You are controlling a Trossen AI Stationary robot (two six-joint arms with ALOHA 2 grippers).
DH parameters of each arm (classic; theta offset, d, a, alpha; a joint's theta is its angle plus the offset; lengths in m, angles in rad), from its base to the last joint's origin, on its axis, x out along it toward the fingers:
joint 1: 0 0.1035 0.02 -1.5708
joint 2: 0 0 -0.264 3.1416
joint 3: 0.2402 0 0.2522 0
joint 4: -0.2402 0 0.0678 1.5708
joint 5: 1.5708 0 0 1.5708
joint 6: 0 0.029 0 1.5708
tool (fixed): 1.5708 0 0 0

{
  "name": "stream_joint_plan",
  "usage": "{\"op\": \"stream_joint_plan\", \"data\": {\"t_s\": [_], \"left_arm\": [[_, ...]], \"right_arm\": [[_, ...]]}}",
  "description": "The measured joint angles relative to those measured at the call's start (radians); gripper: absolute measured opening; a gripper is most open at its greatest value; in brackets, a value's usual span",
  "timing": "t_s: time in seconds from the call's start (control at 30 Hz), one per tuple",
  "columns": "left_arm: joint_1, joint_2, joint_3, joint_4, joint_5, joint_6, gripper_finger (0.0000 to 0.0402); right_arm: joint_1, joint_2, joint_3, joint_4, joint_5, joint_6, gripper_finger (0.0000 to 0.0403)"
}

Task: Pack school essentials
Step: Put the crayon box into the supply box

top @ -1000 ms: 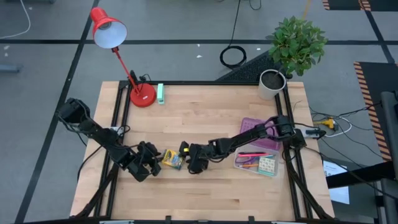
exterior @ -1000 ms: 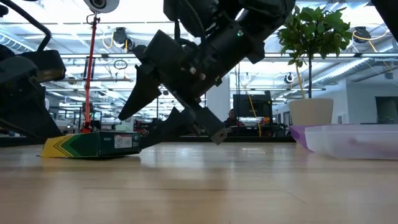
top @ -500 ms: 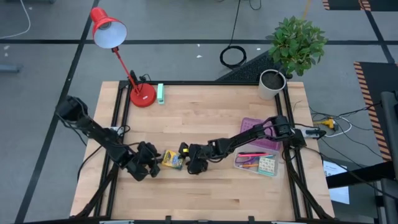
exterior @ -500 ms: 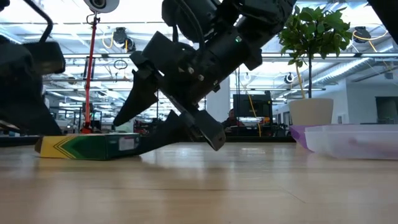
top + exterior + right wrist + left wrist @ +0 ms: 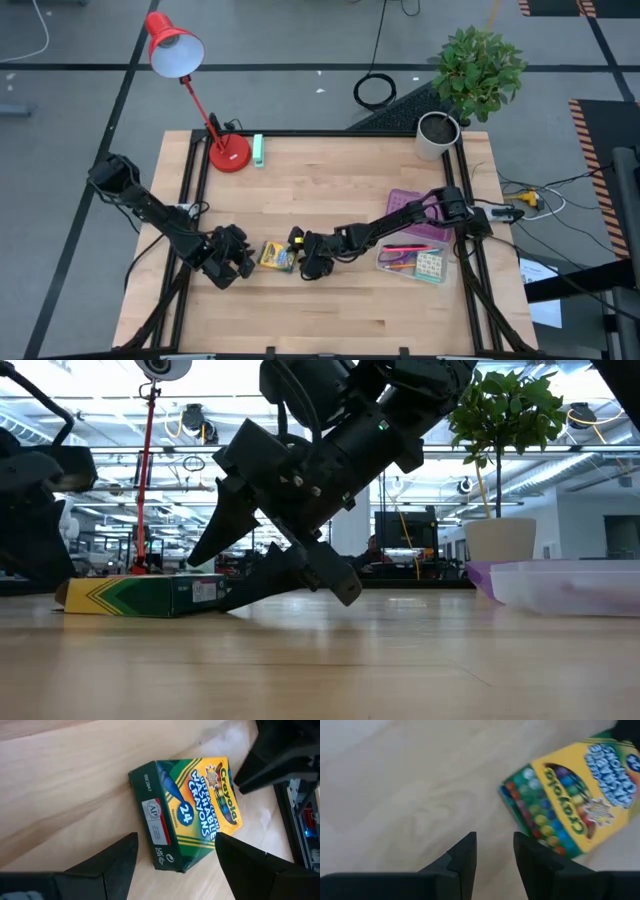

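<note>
Crayon box point(image 5: 277, 256) is seen flat on the table point(image 5: 330, 190), toward the front edge, between the two grippers. Left gripper point(image 5: 243, 262) is placed at the box's 9 o'clock, just beside it; fingers point(image 5: 462, 860) are spread slightly with nothing held, the box lying ahead of the tips. Right gripper point(image 5: 303, 262) is placed at the box's 3 o'clock, fingers point(image 5: 112, 857) spread wide and empty, with the box's end seen lying ahead between them; contact cannot be told. Tiny yellow piece point(image 5: 297, 240) is seen at the right gripper's 12 o'clock. Farther off at 3 o'clock, a purple tray point(image 5: 405, 203) and the pencils point(image 5: 398, 257) are seen by the square pack point(image 5: 430, 266). Red lamp point(image 5: 176, 52) is set at 11 o'clock, at the far-left corner.
</note>
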Motion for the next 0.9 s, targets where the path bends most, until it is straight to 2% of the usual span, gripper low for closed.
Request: {"op": "stream_joint_plan", "data": {"t_s": [0.23, 0.7, 0.9], "left_arm": [[0.004, 0.056, 0.000, 0.157, 0.014, 0.085, 0.0131], [0.067, 0.133, 0.000, 0.352, 0.019, 0.239, 0.0131], [0.072, 0.133, 0.001, 0.319, 0.025, 0.222, 0.0131]], "right_arm": [[0.000, 0.000, 0.000, 0.000, 0.000, 0.010, 0.0263], [0.002, 0.000, -0.001, -0.004, 0.000, 0.013, 0.0263], [0.027, 0.000, 0.000, -0.021, 0.055, -0.037, 0.0263]]}}
